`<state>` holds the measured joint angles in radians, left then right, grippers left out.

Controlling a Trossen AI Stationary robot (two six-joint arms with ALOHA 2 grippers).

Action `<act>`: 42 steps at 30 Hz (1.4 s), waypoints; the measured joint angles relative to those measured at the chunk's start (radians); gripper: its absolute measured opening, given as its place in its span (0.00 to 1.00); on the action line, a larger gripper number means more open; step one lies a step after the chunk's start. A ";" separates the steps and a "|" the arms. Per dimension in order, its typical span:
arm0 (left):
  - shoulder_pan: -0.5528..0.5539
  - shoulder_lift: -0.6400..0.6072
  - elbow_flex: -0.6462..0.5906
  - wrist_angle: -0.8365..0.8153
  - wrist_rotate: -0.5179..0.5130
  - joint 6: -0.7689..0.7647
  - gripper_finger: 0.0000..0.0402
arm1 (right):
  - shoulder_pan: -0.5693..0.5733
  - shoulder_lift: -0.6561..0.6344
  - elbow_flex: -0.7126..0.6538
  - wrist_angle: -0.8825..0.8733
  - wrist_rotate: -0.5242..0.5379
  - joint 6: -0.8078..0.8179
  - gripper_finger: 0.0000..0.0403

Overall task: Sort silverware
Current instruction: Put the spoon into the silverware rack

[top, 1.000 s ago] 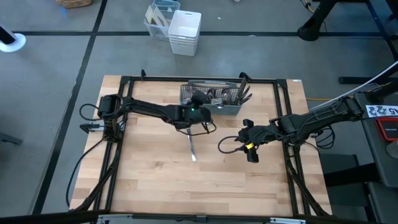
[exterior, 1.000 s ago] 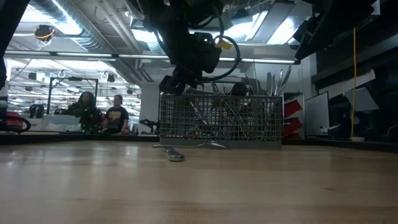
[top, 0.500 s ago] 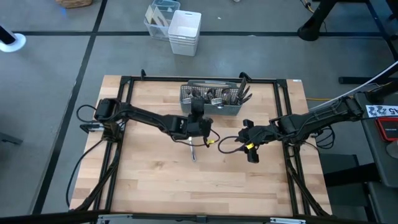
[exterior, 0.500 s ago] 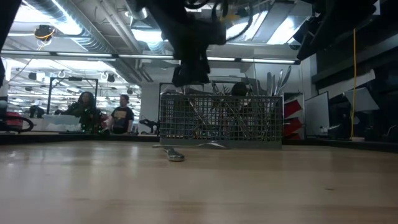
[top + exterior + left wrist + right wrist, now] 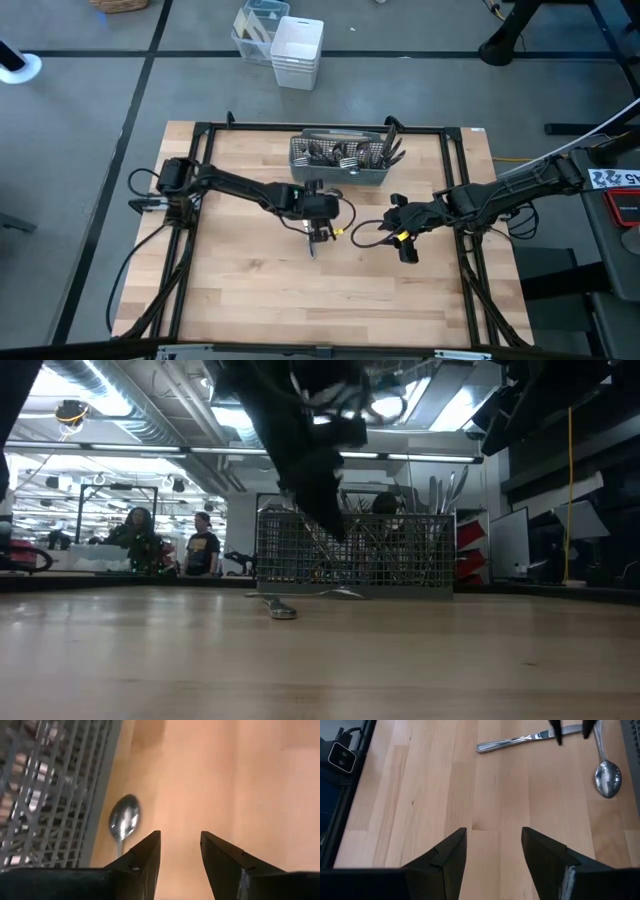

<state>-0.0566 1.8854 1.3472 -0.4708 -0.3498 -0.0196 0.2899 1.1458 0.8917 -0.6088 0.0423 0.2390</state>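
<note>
Bright, even overhead light; backlit low view, blurred left-wrist close-up.

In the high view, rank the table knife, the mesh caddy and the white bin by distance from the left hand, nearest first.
1. Table knife: on the wood directly under the left hand.
2. Mesh caddy: at the table's far edge.
3. White bin: on the floor beyond the table.

1 knife (image 5: 527,740), 1 spoon (image 5: 608,771), 1 caddy (image 5: 340,160)

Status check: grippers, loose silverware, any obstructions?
Left gripper open, empty, above silver table knife on wooden table. Silver spoon alongside grey mesh caddy. Right gripper open, idle. Nothing blocking.
</note>
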 joint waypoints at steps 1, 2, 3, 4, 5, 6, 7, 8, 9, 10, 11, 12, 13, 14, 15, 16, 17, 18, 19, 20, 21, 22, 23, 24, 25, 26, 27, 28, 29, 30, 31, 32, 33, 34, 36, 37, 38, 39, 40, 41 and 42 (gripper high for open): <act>0.011 0.010 0.000 0.001 0.000 -0.007 0.33 | 0.000 0.000 0.000 0.000 0.000 0.000 0.48; 0.020 0.019 0.000 -0.001 0.000 -0.014 0.33 | 0.000 0.000 0.000 0.000 0.000 0.000 0.48; 0.029 0.027 -0.001 -0.009 0.000 -0.021 0.33 | 0.000 0.000 0.000 0.001 0.000 0.000 0.48; 0.038 0.036 -0.001 -0.018 -0.002 -0.025 0.33 | 0.000 0.000 0.000 0.000 0.000 0.000 0.48; 0.048 0.044 -0.001 -0.024 -0.003 -0.030 0.33 | 0.000 0.000 0.000 0.000 -0.001 0.000 0.48; 0.057 0.050 -0.001 -0.028 -0.003 -0.033 0.33 | 0.000 0.000 0.000 0.001 -0.001 0.000 0.48; 0.065 0.059 -0.001 -0.027 -0.003 -0.034 0.33 | 0.000 0.000 0.000 0.000 -0.001 0.000 0.48; 0.072 0.066 -0.001 -0.025 -0.004 -0.033 0.33 | 0.000 0.000 0.000 0.001 -0.001 0.000 0.48; 0.080 0.076 -0.001 -0.025 -0.004 -0.029 0.33 | 0.000 0.000 0.000 0.000 -0.001 0.000 0.48; 0.088 0.086 -0.001 -0.024 -0.004 -0.027 0.33 | 0.000 0.000 0.000 -0.001 -0.001 0.000 0.48; 0.096 0.095 -0.001 -0.022 -0.004 -0.026 0.33 | 0.000 0.000 0.000 0.000 -0.001 0.000 0.48; 0.104 0.103 -0.001 -0.021 -0.004 -0.026 0.33 | 0.000 0.000 0.000 0.001 -0.001 0.000 0.48; 0.111 0.112 -0.001 -0.019 -0.005 -0.026 0.33 | 0.000 0.000 0.000 0.000 -0.001 0.000 0.48; 0.118 0.118 -0.001 -0.016 -0.005 -0.026 0.33 | 0.000 0.000 0.000 0.001 -0.001 0.000 0.48; 0.125 0.124 -0.001 -0.017 -0.005 -0.026 0.33 | 0.000 0.000 0.000 0.001 -0.001 0.000 0.48; 0.132 0.130 -0.001 -0.017 -0.005 -0.026 0.33 | 0.000 0.000 0.000 0.000 -0.001 0.000 0.48; 0.137 0.138 -0.001 -0.015 -0.006 -0.026 0.33 | 0.000 0.000 0.000 0.001 -0.001 0.000 0.48; 0.144 0.142 -0.001 -0.015 -0.008 -0.026 0.33 | 0.000 0.000 0.000 0.000 -0.001 0.000 0.48; 0.148 0.143 -0.001 -0.017 -0.012 -0.026 0.33 | 0.000 0.000 0.000 0.001 -0.001 0.000 0.48; 0.152 0.148 -0.002 -0.014 -0.017 -0.026 0.33 | 0.000 0.000 0.000 0.000 -0.002 0.000 0.48; 0.156 0.150 -0.002 -0.008 -0.026 -0.028 0.33 | 0.000 0.000 0.000 0.000 -0.002 0.000 0.48; 0.160 0.152 -0.002 -0.008 -0.036 -0.029 0.33 | 0.000 0.000 0.000 0.000 -0.002 0.000 0.48; 0.166 0.153 -0.002 -0.011 -0.039 -0.031 0.33 | 0.000 0.000 0.000 0.000 -0.002 0.000 0.48; 0.171 0.154 -0.002 -0.009 -0.040 -0.031 0.33 | 0.000 0.000 0.000 0.001 -0.002 0.000 0.48; 0.175 0.159 -0.002 -0.004 -0.045 -0.032 0.33 | 0.000 0.000 0.000 0.000 -0.002 0.000 0.48; 0.178 0.161 -0.001 -0.002 -0.045 -0.034 0.33 | 0.000 0.000 0.000 0.000 -0.002 0.000 0.48; 0.181 0.162 -0.002 -0.005 -0.045 -0.036 0.33 | 0.000 0.000 0.000 0.000 -0.002 0.000 0.48; 0.185 0.163 -0.002 -0.006 -0.045 -0.037 0.33 | 0.000 0.000 0.000 0.000 -0.002 0.000 0.48; 0.188 0.166 -0.002 0.000 -0.045 -0.038 0.33 | 0.000 0.000 0.000 0.000 -0.002 0.000 0.48; 0.190 0.168 -0.002 0.009 -0.044 -0.041 0.33 | 0.000 0.000 0.000 0.000 -0.002 0.000 0.48; 0.192 0.170 -0.002 0.015 -0.044 -0.048 0.33 | 0.000 0.000 0.000 0.000 -0.002 0.000 0.48; 0.194 0.172 -0.002 0.016 -0.040 -0.055 0.33 | 0.000 0.000 0.000 0.000 -0.002 0.000 0.48; 0.195 0.174 -0.002 0.022 -0.034 -0.060 0.33 | 0.000 0.000 0.000 0.000 -0.002 0.000 0.48; 0.196 0.178 -0.001 0.037 -0.022 -0.061 0.33 | 0.000 0.000 0.000 0.000 -0.002 0.000 0.48; 0.196 0.183 -0.001 0.049 0.000 -0.068 0.33 | 0.000 0.000 0.000 0.000 -0.002 0.000 0.48; 0.196 0.189 0.000 0.051 0.012 -0.067 0.33 | 0.000 0.000 0.000 -0.001 -0.002 0.000 0.48; 0.196 0.195 0.002 0.056 0.014 -0.067 0.33 | 0.000 0.000 0.000 -0.001 -0.002 0.000 0.48; 0.196 0.196 0.002 0.053 0.012 -0.068 0.33 | 0.000 0.000 0.000 -0.002 -0.002 0.000 0.48; 0.196 0.197 0.002 0.051 0.014 -0.077 0.33 | 0.000 0.000 0.000 -0.002 -0.002 0.000 0.48; 0.196 0.204 0.003 0.051 0.015 -0.086 0.32 | 0.000 0.000 0.000 -0.001 -0.006 0.000 0.48; 0.196 0.205 0.003 0.049 0.016 -0.095 0.32 | 0.000 0.000 0.000 -0.001 -0.010 0.000 0.48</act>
<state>0.1392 2.0907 1.3502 -0.4222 -0.3338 -0.1143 0.2901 1.1458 0.8917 -0.6098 0.0322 0.2390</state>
